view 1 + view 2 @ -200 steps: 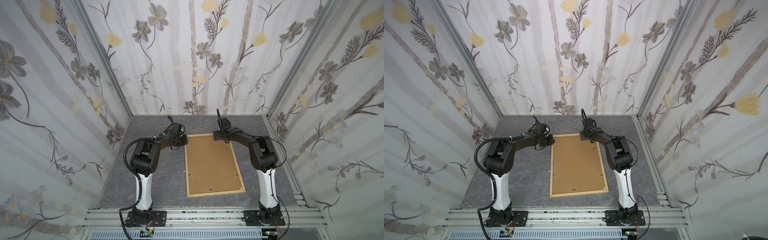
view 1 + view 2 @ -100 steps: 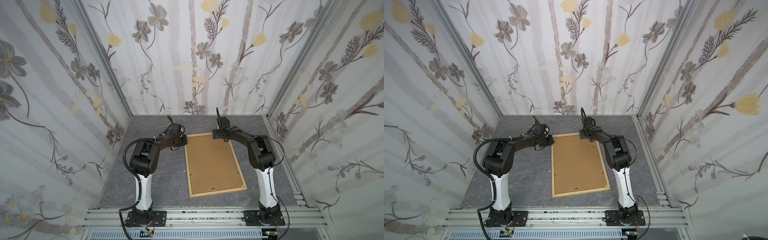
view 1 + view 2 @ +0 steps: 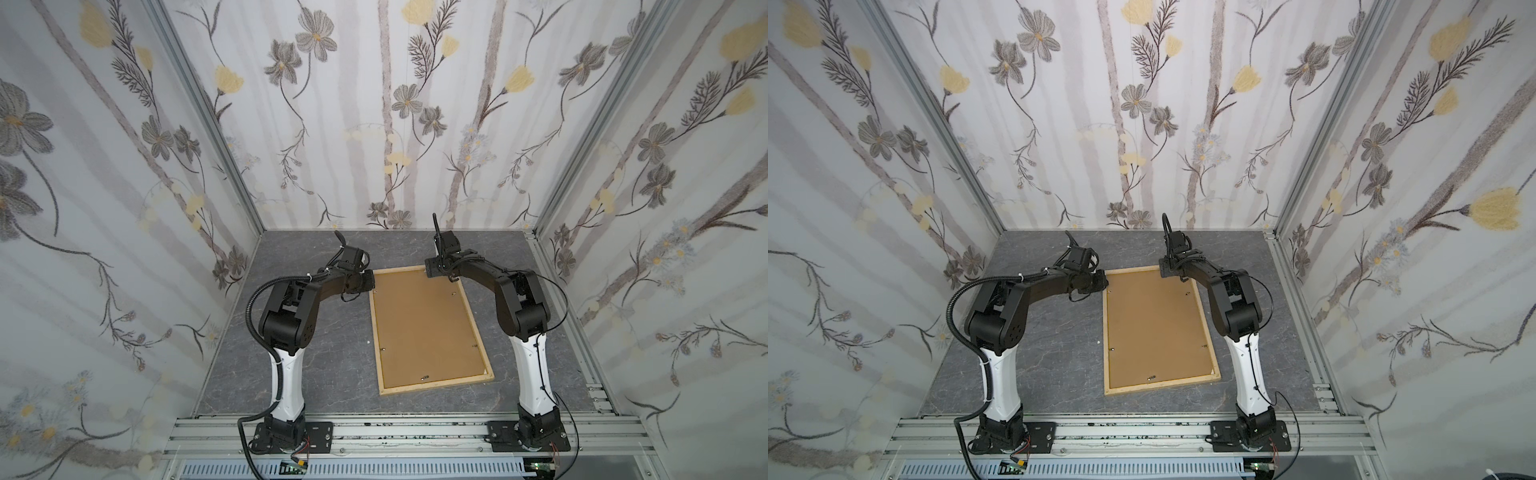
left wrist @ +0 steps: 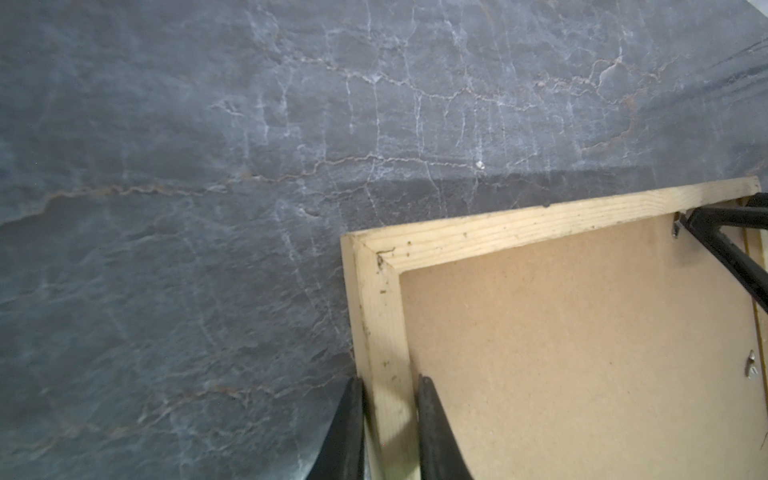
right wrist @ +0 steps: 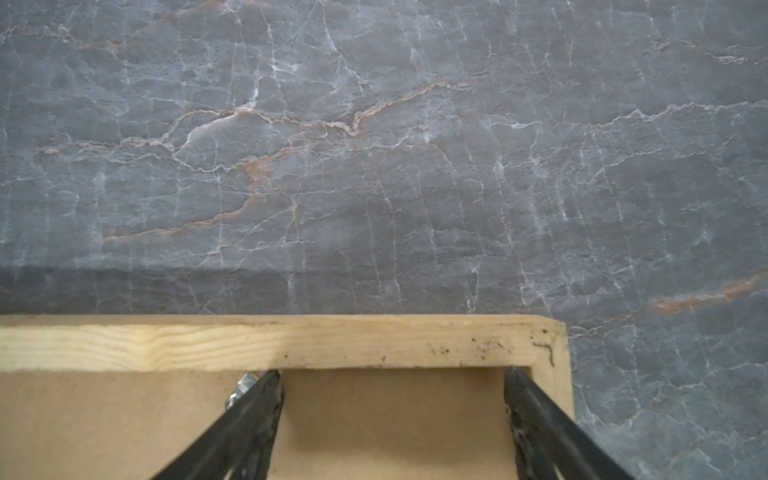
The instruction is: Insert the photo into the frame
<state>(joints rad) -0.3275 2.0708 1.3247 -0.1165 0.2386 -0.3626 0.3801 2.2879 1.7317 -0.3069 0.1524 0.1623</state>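
Note:
The frame (image 3: 436, 384) (image 3: 1163, 384) of light wood strips lies back-up on the grey table. A brown backing panel (image 3: 424, 328) (image 3: 1154, 328) fills it. The photo is hidden. My left gripper (image 3: 371, 282) (image 3: 1104, 282) (image 4: 388, 380) is shut on the frame's (image 4: 498, 232) side strip near its far left corner, one finger (image 4: 355, 403) outside and the other over the panel. My right gripper (image 3: 430, 272) (image 3: 1165, 272) (image 5: 392, 374) stands open at the far right corner inside the frame (image 5: 332, 345), both fingertips down at the panel (image 5: 390, 415).
A small metal clip (image 5: 241, 388) sits on the panel beside one right finger; more clips dot the panel's edges (image 3: 453, 293). Flowered walls close in the table on three sides, and a metal rail (image 3: 415, 432) runs along the front.
The frame's near end has swung a little to the right. Both grippers stay at its far corners, the left jaws a touch tighter on the strip.

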